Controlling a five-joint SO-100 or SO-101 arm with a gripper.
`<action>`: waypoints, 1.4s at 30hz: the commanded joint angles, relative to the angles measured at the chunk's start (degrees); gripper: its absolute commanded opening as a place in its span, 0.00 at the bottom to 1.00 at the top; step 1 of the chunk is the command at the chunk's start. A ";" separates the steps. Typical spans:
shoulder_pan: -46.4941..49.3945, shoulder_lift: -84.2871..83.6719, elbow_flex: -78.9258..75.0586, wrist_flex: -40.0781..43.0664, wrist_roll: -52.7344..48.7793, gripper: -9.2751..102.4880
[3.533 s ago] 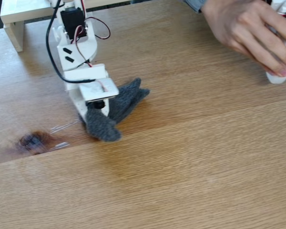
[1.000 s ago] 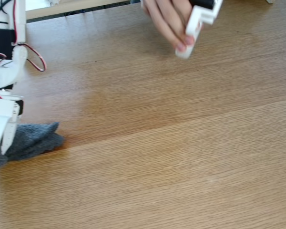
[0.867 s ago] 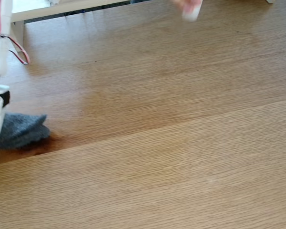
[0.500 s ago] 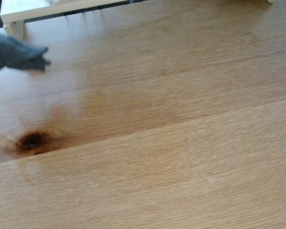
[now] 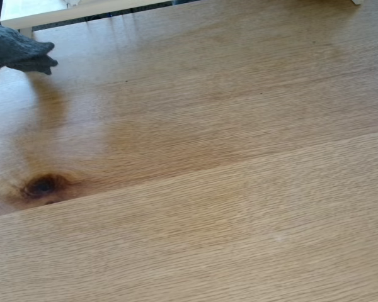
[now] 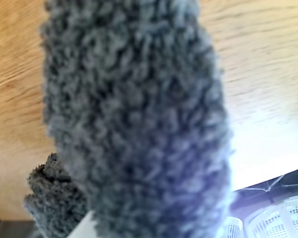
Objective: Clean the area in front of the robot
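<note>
A grey fuzzy cloth (image 5: pixel 19 50) hangs at the far left edge of the fixed view, lifted clear of the oak counter (image 5: pixel 227 157) with its shadow on the wood just beneath it. In the wrist view the same cloth (image 6: pixel 134 119) hangs right before the lens, blurred and close, with a second fold (image 6: pixel 52 198) drooping beside it; a sliver of white at the bottom edge may be part of the tool, but whether its fingers are spread or pinching the cloth cannot be told. The area to be cleaned lies wide and bare away from the tool, planks running across, with a dark oval knot (image 5: pixel 43 186) in a browner patch below the cloth. To wipe well, the arm would probably need to lower the cloth until it lies flat against the wood, then sweep along the grain in overlapping passes, keeping enough pressure that the fabric drags and does not skim. Past the counter's edge in the wrist view, white lattice baskets (image 6: pixel 275 218) show; their contents cannot be made out.
</note>
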 commanded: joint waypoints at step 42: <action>-65.74 86.40 70.49 -23.47 33.75 0.08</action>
